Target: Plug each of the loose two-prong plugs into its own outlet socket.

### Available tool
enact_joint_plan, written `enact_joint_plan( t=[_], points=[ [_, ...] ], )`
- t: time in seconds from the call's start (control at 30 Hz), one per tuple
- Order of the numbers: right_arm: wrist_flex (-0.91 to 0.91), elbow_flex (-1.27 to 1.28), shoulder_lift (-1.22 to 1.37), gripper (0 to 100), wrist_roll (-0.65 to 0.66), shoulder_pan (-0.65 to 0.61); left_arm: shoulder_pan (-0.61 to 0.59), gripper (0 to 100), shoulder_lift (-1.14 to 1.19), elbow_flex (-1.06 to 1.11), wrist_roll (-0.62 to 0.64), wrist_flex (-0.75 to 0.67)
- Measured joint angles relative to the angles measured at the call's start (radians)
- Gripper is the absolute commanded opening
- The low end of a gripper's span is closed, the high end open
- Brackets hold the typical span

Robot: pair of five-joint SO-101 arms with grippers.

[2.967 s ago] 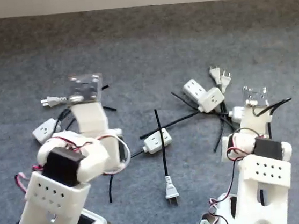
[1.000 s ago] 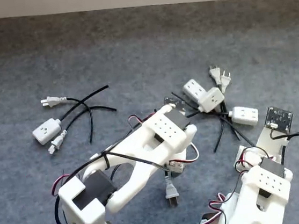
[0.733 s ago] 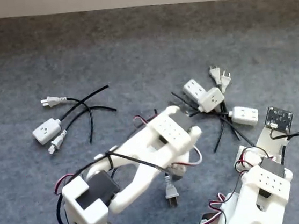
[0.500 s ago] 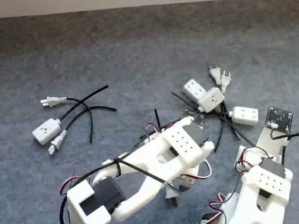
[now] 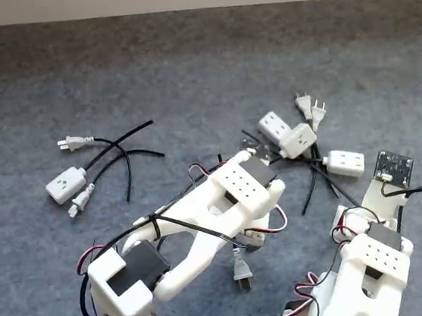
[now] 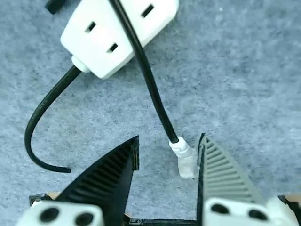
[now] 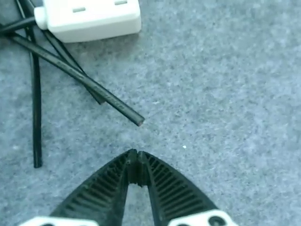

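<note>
While right end effector (image 7: pixel 138 157) closed, empty, left end effector (image 6: pixel 169 139) spread, plug (image 6: pixel 185 160) between jaws

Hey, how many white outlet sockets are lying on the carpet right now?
5. Far-left socket; farther cluster socket and nearer cluster socket, right of centre; right socket near the right arm; middle socket under the left arm. The arms may hide more.

White plastic arms (image 5: pixel 196 232) — black servos (image 5: pixel 128 270), red-and-black wiring (image 5: pixel 274 225), screw holes (image 5: pixel 236 178) — ribbed black fingers (image 7: pixel 109 187).
</note>
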Motion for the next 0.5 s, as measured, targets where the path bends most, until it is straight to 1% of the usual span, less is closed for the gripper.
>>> enact_joint_plan(
  t=[0.17,0.3,0.5],
  points=[
    [0.000,0.000,0.000,1.2,0.000,0.000,0.035,20,0.005,0.005,0.000,0.000],
    [0.000,0.000,0.000,1.2,0.000,0.000,0.037,20,0.058,0.014,0.000,-0.015],
    [0.000,0.000,0.000,1.2,0.000,0.000,0.038,20,0.190,-0.120,0.000,0.068]
  ],
)
